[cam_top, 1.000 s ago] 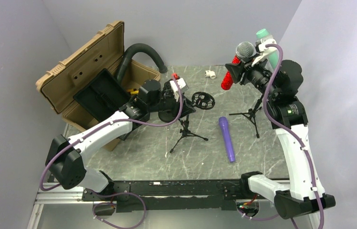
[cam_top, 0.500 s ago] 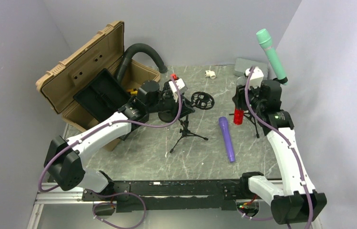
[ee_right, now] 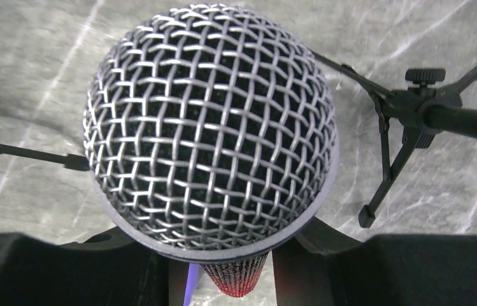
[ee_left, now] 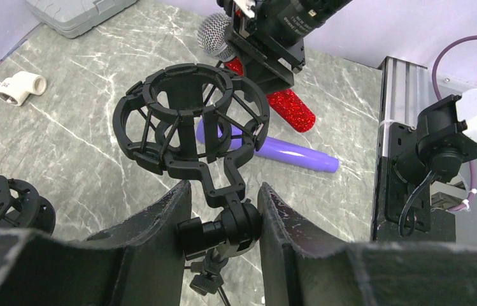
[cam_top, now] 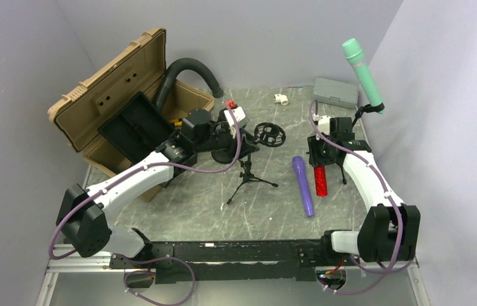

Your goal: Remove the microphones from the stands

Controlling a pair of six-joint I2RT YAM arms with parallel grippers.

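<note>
Down from where it hung a second ago, the right pincer (cam_top: pixel 320 150) now sits low over the table (cam_top: pixel 178 213), and the red microphone (cam_top: pixel 320 182) has come down with it. The left arm has hardly shifted.

The right pincer is partly closed and grasps the red microphone just under its mesh head. The glittery body runs out from the pincer toward the arm bases, just beside the purple microphone (cam_top: pixel 303 185) on the pincer's left. Whether its tail rests on the table cannot be told.

The left pincer (ee_left: pixel 224 191) is clenched on the stand (cam_top: pixel 247 178), a finger pressed to either side of the joint. Right above the pincer rises the shock mount (ee_left: pixel 188 115), its ring empty.

Only the right wrist view shows the mesh head (ee_right: pixel 210 127) filling the gap between the jaws, with a second tripod (ee_right: pixel 407 121) beyond on the right. Only the left wrist view shows the grip on the joint. Only the top view shows the green microphone (cam_top: pixel 363 73), up beyond the right pincer.
</note>
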